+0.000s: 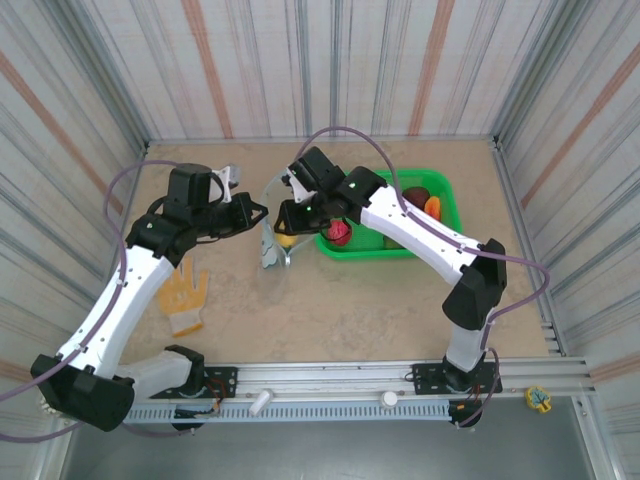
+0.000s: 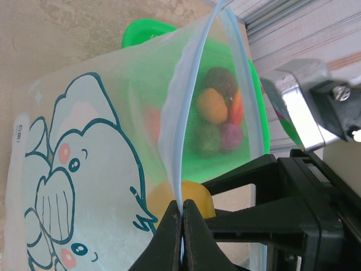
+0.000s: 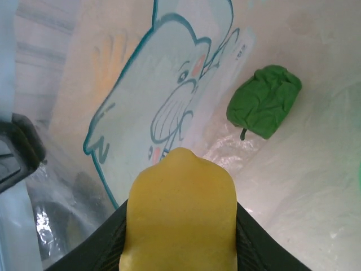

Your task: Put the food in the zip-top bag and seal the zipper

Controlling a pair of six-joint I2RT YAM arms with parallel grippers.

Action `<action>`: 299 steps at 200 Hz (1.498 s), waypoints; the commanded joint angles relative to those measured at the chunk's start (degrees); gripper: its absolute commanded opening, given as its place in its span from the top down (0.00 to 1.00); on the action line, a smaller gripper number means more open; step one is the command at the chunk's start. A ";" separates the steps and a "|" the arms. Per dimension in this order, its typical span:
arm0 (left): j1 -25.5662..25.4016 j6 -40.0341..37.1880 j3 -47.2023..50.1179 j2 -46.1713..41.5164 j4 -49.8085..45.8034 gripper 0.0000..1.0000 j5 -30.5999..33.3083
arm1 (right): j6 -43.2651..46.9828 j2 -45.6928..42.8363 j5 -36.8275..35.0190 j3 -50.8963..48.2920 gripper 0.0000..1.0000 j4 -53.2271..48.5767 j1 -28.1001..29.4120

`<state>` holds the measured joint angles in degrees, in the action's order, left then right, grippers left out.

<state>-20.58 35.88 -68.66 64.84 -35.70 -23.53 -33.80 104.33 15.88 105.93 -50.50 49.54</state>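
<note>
The left gripper [image 2: 181,219] is pinched tight on the zipper [image 2: 189,96] — the pale blue strip rises straight out from between its fingertips. The zip-top bag [image 2: 96,169] (printed with a cartoon elephant) spreads to one side of them. The right gripper [image 3: 180,247] holds a yellow food [image 3: 180,209] piece that fills the gap between its jaws, with the bag's plastic just ahead. Beyond those jaws a green food [image 3: 265,107] piece lies in the bag — well apart from the yellow one.
</note>
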 commanded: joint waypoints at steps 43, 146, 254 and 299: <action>0.45 0.31 -1.54 -1.28 0.77 1.00 1.16 | 0.49 -0.86 1.16 1.12 0.32 -2.95 -0.17; 0.45 -0.22 -1.33 -1.40 -0.33 1.00 1.43 | 0.50 -6.33 -1.45 4.16 0.36 -2.79 -6.20; 0.45 -1.15 -3.06 -1.74 -1.68 1.00 2.18 | 1.23 -8.79 1.57 -19.42 0.18 9.47 -24.27; 0.45 -1.16 -2.76 -1.89 -1.23 1.00 2.06 | 1.92 0.76 2.84 -20.20 0.13 11.69 -23.84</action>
<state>-20.58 35.81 -70.08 64.18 -36.62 -22.26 -33.67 101.80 16.60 85.14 -41.10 25.15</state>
